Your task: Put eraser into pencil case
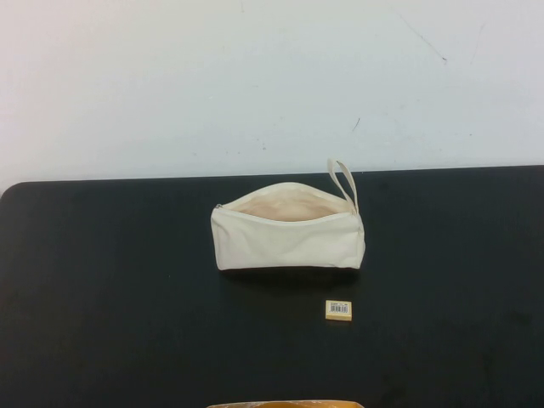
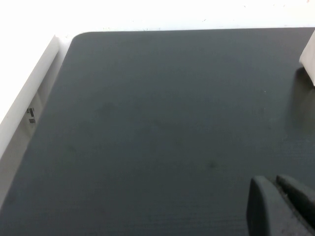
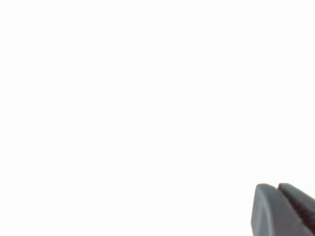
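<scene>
The cream-white pencil case [image 1: 287, 231] lies on the black mat in the high view, unzipped, its pale beige lining showing and its loop strap [image 1: 344, 178] at its right end. The small yellow-tan eraser [image 1: 338, 310] with a white barcode label lies on the mat just in front of the case's right end. Neither arm shows in the high view. My left gripper [image 2: 275, 183] is shut and empty over bare mat; a corner of the case [image 2: 309, 58] shows in its view. My right gripper [image 3: 276, 188] is shut and empty high above the table, tilted upward, with only plain white in its view.
The black mat [image 1: 110, 289] covers the table, with a white wall behind it. An orange-tan object [image 1: 285, 405] peeks in at the near edge of the high view. A white ledge [image 2: 24, 93] runs along the mat's side in the left wrist view.
</scene>
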`<state>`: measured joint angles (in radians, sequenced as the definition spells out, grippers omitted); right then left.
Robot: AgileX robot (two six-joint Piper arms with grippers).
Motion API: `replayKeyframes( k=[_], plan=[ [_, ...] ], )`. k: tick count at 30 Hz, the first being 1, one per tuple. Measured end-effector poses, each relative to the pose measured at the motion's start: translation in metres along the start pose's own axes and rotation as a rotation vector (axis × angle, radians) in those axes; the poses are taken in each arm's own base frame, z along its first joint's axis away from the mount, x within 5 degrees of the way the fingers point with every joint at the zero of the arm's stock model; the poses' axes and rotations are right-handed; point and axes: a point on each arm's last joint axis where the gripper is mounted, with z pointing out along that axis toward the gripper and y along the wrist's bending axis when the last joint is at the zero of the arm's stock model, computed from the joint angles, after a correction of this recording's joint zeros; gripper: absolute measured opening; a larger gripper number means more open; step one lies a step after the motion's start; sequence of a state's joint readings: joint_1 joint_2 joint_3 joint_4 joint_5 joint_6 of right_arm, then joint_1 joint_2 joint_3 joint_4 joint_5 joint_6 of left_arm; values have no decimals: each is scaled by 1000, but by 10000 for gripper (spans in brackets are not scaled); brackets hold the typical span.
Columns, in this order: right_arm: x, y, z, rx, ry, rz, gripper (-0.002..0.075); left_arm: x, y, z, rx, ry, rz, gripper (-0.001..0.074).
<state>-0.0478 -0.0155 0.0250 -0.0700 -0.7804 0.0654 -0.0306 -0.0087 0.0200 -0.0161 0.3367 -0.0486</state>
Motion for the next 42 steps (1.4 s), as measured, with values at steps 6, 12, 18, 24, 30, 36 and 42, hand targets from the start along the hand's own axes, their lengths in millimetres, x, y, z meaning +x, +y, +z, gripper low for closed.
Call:
replayKeyframes(
  k=[6,12,18,24,30,36,42],
  plan=[
    [-35,-2,26,19,148,-1,-1,0,0,0,0,0,0,-1],
    [-73,-5,64,45,443,-49,-1,0,0,0,0,0,0,-1],
    [-57,-9,97,54,976,-71,-1,0,0,0,0,0,0,-1],
    [-29,-6,103,34,1341,-10,-1,0,0,0,0,0,0,-1],
    [4,-6,102,-13,1536,-34,-1,0,0,0,0,0,0,-1],
    [45,4,113,-240,1720,-73,0,0,0,0,0,0,0,-1],
    [85,30,135,-478,1829,-104,72,0,0,0,0,0,0,-1]
  ],
)
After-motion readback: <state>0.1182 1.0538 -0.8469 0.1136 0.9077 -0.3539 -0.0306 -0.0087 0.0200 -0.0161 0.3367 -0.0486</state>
